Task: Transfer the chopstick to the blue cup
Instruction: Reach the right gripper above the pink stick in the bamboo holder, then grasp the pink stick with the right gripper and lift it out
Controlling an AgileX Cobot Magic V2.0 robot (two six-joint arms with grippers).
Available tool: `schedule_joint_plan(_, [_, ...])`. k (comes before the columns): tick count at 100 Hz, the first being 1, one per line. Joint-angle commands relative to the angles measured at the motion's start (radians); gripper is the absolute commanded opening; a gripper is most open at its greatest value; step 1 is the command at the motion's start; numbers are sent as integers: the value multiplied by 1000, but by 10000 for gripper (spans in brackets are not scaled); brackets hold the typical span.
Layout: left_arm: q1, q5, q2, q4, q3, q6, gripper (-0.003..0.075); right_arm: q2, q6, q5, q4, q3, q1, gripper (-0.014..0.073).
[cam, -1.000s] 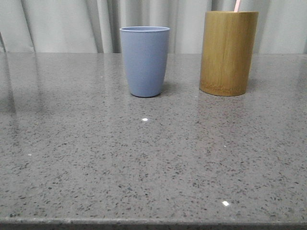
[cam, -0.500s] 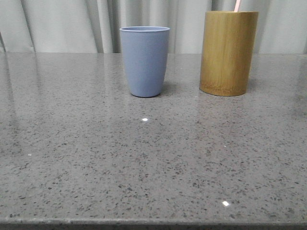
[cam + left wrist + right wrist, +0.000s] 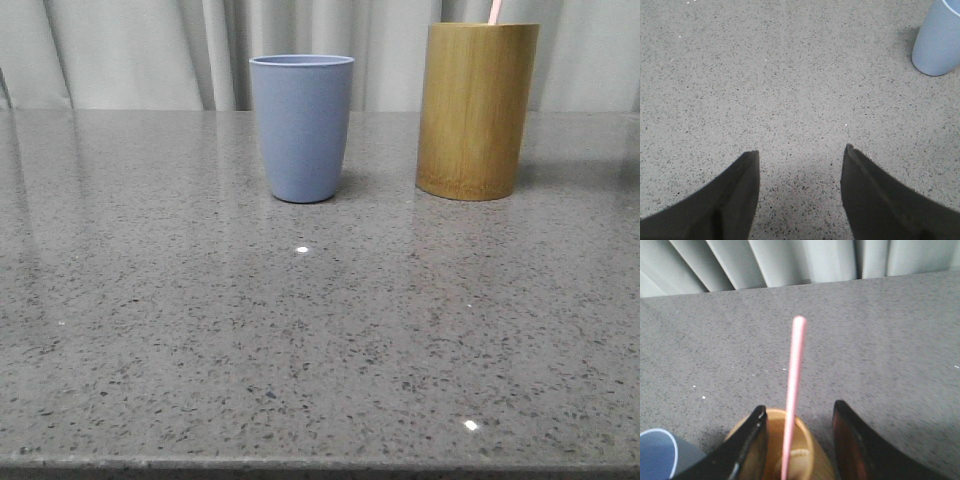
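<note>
In the front view, the blue cup (image 3: 301, 128) is seen upright on the grey speckled table (image 3: 300, 340), with the bamboo holder (image 3: 476, 110) standing well apart on its right. Only the pale pink tip of the chopstick (image 3: 494, 11) is visible above the holder's rim, so the stick is judged to be still resting inside the holder. Compared with the frames from a second and half a second ago, nothing on the table is found to have shifted; only the faint shading at the right edge of the table is slightly changed.

In the left wrist view, the left gripper (image 3: 801, 152) is held above bare table with its jaws spread wide and nothing between them. The blue cup (image 3: 939, 42) is seen off to one side, well apart from the fingertips.

In the right wrist view, the right gripper (image 3: 799, 410) is poised over the bamboo holder (image 3: 790, 450), its jaws apart and nothing yet gripped. The chopstick (image 3: 794, 380) rises between the two fingers, nearer one finger than the other, without visible contact. For the grasp to be done well, the gripper is best centred on the stick, lowered a little, and closed squarely on the upper part. A straight upward lift is then advised, so that the holder is not tipped.
</note>
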Motion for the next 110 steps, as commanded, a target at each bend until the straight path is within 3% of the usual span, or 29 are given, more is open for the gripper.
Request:
schedule_joint_plan(1, [2,-75,-7,0,-27,-12,368,25,-10,-55,18,-77,13,333])
schedule_joint_plan(47, [2,-77,-7,9,-27,-12,368,155,-10,-92,29,-130,13,325])
schedule_joint_plan(55, [2,-77,-7,13,-27,-12,368,155,-10,-97,29,-130,13,266])
schedule_joint_plan(80, [2,-77,-7,14,-27,-12,368,155,-10,-104,29,-130,13,-37])
schedule_joint_plan(92, [2,-75,-7,14,-27,-12,368,155,-10,-106,31,-130,13,-85])
schedule_joint_plan(110, [2,-75,-7,20,-27,-12,368,128,-10,-105,48,-140,13,-85])
